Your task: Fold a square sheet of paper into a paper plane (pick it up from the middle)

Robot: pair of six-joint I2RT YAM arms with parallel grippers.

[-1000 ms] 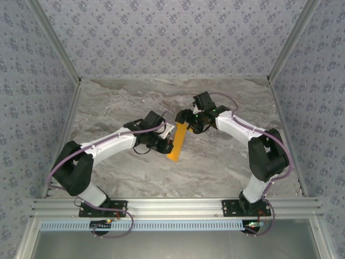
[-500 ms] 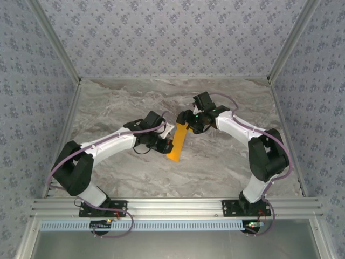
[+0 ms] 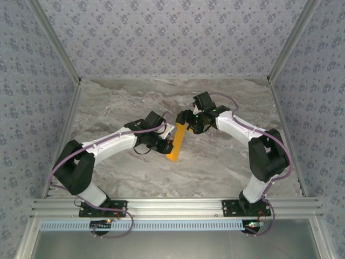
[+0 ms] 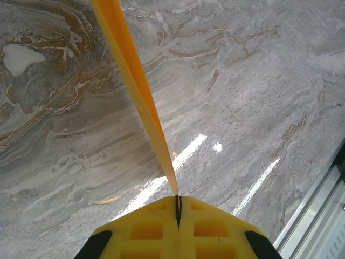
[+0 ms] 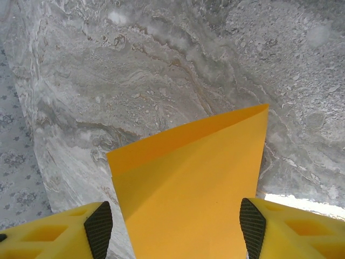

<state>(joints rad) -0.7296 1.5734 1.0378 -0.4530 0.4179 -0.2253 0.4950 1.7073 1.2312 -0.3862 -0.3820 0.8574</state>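
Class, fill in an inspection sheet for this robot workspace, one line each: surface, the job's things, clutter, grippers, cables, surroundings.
Surface: grey marble-patterned table, glossy with light reflections.
Job's things: orange paper, folded into a narrow strip, held between the two arms; the right wrist view shows its broad creased face.
Clutter: nothing seen.
Grippers: left gripper shut on the paper's edge; right gripper open, its fingers standing wide on either side of the paper.
Cables: purple cable runs along the left arm, another along the right arm; neither snagged.
Surroundings: patterned walls on three sides; aluminium rail at the near edge.
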